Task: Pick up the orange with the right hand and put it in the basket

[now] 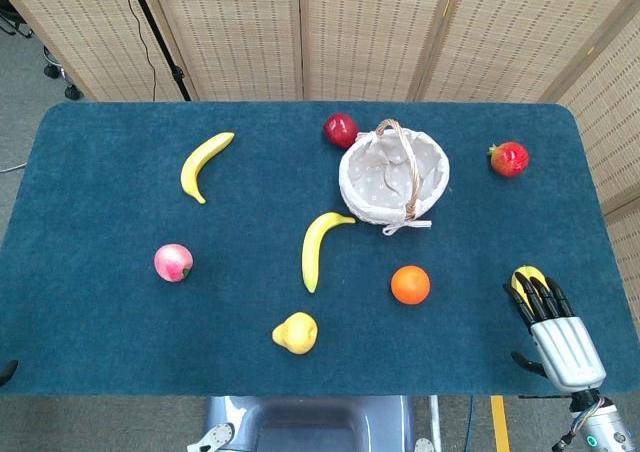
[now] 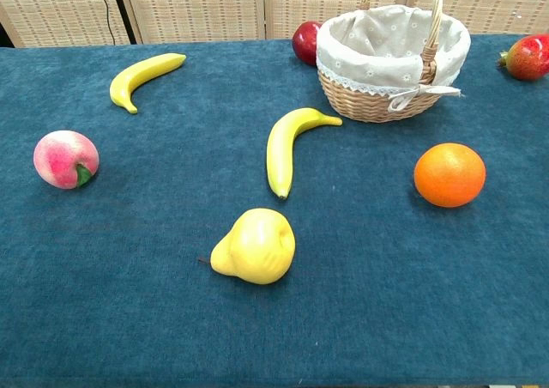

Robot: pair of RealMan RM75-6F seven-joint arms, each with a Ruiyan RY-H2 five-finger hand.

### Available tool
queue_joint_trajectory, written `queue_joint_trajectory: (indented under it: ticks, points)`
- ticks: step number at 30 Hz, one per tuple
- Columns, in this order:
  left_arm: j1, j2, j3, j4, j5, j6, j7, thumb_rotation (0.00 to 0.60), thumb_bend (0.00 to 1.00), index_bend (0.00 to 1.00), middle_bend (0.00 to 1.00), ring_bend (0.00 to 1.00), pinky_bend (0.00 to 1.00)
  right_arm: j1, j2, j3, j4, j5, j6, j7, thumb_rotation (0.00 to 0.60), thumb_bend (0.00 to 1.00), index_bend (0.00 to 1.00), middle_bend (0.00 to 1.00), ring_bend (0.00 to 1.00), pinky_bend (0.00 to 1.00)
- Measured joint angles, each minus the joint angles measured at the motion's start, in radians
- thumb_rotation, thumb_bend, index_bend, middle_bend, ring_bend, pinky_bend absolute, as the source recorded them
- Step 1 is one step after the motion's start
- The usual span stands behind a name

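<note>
The orange point(image 1: 410, 284) point(image 2: 449, 174) lies on the blue table, in front of the basket. The wicker basket point(image 1: 393, 175) point(image 2: 393, 55) has a white cloth lining and an upright handle; nothing shows inside it. My right hand point(image 1: 550, 324) is at the table's near right, to the right of the orange and apart from it, fingers stretched out and holding nothing. Its fingertips lie over a yellow fruit point(image 1: 527, 276). The chest view does not show this hand. Only a dark tip point(image 1: 6, 372) at the left edge of the head view hints at my left arm.
Two bananas point(image 1: 204, 164) point(image 1: 318, 247), a pink peach point(image 1: 173, 262), a yellow pear point(image 1: 296, 333), a red apple point(image 1: 339, 129) behind the basket and a red fruit point(image 1: 509, 158) at the far right lie on the table. Folding screens stand behind.
</note>
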Motion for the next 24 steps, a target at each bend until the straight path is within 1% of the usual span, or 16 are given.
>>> queue_joint_trajectory:
  ticks: [4,8,12,18,24]
  points:
    - [-0.002,0.001,0.000,0.002,-0.005,-0.010,-0.006,0.600,0.08,0.00,0.00,0.00,0.00,0.001,-0.008,0.002,0.010,-0.007,0.010,0.008,0.600,0.00,0.12,0.00,0.00,0.00]
    - [-0.004,0.003,-0.002,-0.002,-0.011,-0.016,-0.011,0.600,0.08,0.00,0.00,0.00,0.00,0.001,-0.019,0.004,0.027,-0.014,0.022,0.022,0.600,0.00,0.18,0.00,0.00,0.00]
    - [-0.005,0.005,-0.002,-0.003,-0.009,-0.018,-0.012,0.600,0.08,0.00,0.00,0.00,0.00,0.006,-0.035,0.006,0.046,-0.023,0.028,0.042,0.600,0.00,0.20,0.01,0.02,0.00]
    - [-0.007,0.008,-0.004,-0.001,-0.018,-0.028,-0.025,0.600,0.08,0.00,0.00,0.00,0.00,0.014,-0.053,-0.010,0.041,-0.054,0.018,0.029,0.600,0.00,0.19,0.02,0.02,0.00]
    - [-0.010,0.009,-0.004,-0.001,-0.021,-0.036,-0.027,0.600,0.08,0.00,0.00,0.00,0.00,0.027,-0.058,-0.053,-0.002,-0.117,-0.020,-0.026,0.600,0.00,0.15,0.01,0.02,0.00]
